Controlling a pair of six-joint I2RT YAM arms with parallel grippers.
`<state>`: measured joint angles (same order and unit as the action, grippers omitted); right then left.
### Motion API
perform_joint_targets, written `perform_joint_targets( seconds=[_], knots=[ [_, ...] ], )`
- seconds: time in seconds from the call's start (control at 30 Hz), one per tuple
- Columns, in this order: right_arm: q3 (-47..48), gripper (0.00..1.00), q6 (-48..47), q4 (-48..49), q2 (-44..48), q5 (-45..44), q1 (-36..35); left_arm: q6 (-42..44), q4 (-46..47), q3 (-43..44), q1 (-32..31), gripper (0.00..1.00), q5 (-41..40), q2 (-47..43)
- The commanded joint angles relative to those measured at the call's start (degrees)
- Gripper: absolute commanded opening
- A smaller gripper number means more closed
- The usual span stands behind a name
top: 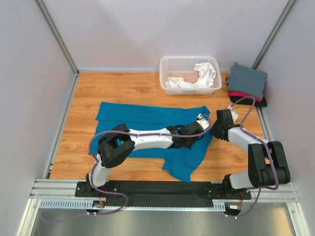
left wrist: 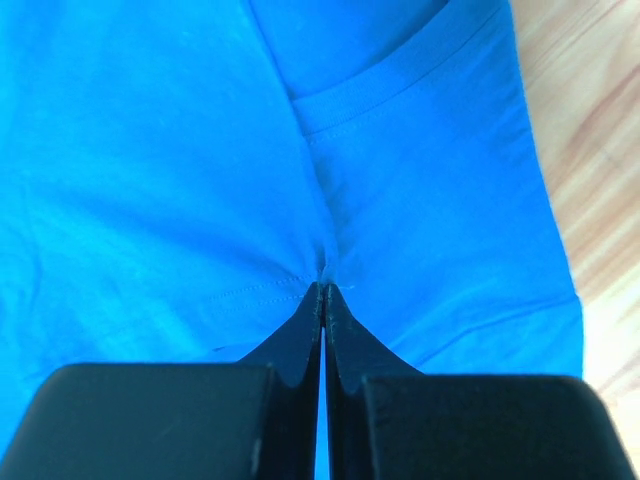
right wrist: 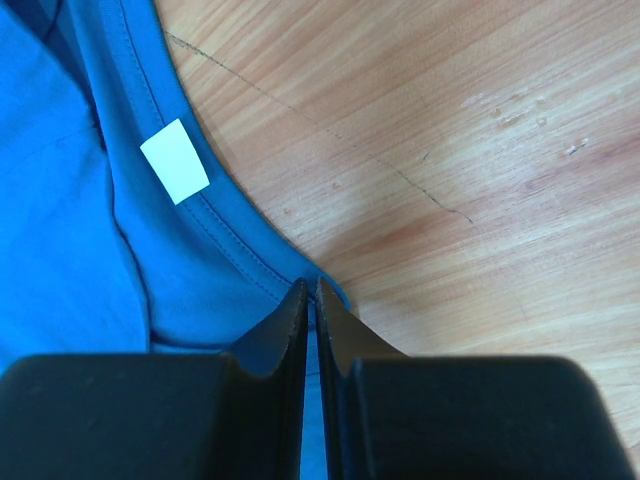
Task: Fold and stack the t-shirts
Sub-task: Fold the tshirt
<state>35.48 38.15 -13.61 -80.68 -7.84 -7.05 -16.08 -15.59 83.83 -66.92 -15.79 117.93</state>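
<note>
Cloth of the teal-blue t-shirt [top: 147,123] lies spread and rumpled on the pale wood-grain surface [top: 128,91], in front of the white plastic lattice basket [top: 167,61]. One loose end droops farthest from the basket. The left fingers [left wrist: 312,305], black and tapered, are pressed together on a puckered fold of this shirt beside a stitched hem. The right fingers [right wrist: 295,305] are closed too, pinching the double-stitched collar edge close to the small rectangular white neck label [right wrist: 175,160]. Both pinches sit in front of the basket, within its width. Inside the basket lies a crumpled white shirt [top: 197,78]. Just right of the basket stands a folded stack: a slate-grey shirt [top: 247,78] on top, a red-pink shirt [top: 244,94] beneath, and a black shirt [top: 259,102] lowest.
</note>
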Motion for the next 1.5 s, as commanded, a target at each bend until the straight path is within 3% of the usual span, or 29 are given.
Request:
perform_joint_targets(
  seconds=[0.0,0.4,0.97,1.37,1.47],
  knots=[
    [-0.94,0.07,-0.36,-0.28,-1.23,-1.30,0.46,1.66,0.83,-0.95,-0.50,0.00,0.23,-5.07],
    [-0.68,0.07,-0.18,-0.72,-1.58,-1.48,0.46,1.93,2.59,-5.87,-0.50,0.00,4.63,-7.80],
    [-0.42,0.07,0.17,-1.68,-1.76,-2.18,0.46,2.89,2.67,-8.42,-0.50,0.00,4.28,-10.00],
    [-0.07,0.07,0.61,-5.90,3.25,-4.29,0.54,2.63,2.68,-7.72,-0.50,0.00,8.94,-8.15],
    [0.02,0.18,0.35,-6.78,5.36,-4.03,0.54,2.45,2.59,-7.89,-0.50,0.00,9.20,-8.15]
  ],
)
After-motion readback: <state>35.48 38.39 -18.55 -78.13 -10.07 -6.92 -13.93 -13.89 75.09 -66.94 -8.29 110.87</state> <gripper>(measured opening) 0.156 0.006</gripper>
